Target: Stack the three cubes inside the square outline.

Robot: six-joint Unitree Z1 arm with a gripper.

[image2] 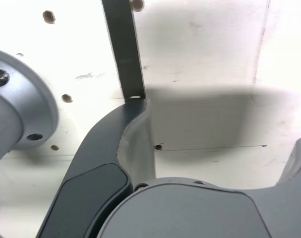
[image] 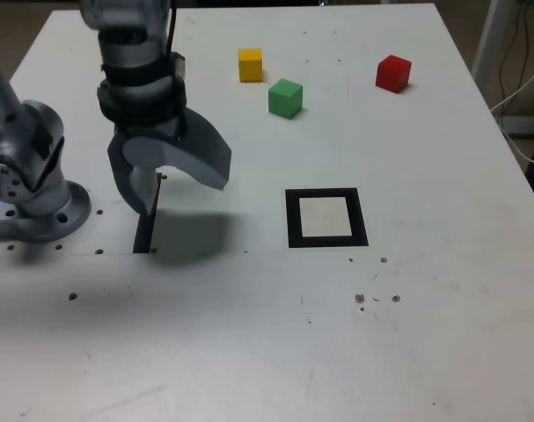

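Spanning both views, tabletop: the white tabletop carries everything; the arm's base is bolted at the exterior view's left edge.
Arm and pincer: the pincer hangs low over the tabletop just beside the base, pointing down, its two dark jaws spread wide with nothing between them.
Black strip: a narrow black strip lies directly under the pincer; it is not the target.
Square outline: the square outline, a thick black frame with a white centre, lies flat toward the exterior view's right of the pincer, well apart from it and empty.
Green cube: the green cube is the nearest of the three to the pincer, farther up the tabletop and to the exterior view's right.
Yellow cube: the yellow cube sits just beyond the green one, near but not touching.
Red cube: the red cube stands farthest to the exterior view's right, well apart from the other two.
Deciding relation: every cube lies away from the base and rightward in the exterior view, so the first reach likely has to travel outward across the tabletop; cubes offer no long axis to align with.
View difference: the wrist view shows only the open jaws, the strip and the base flange, with no cube or outline; only the exterior view locates them.
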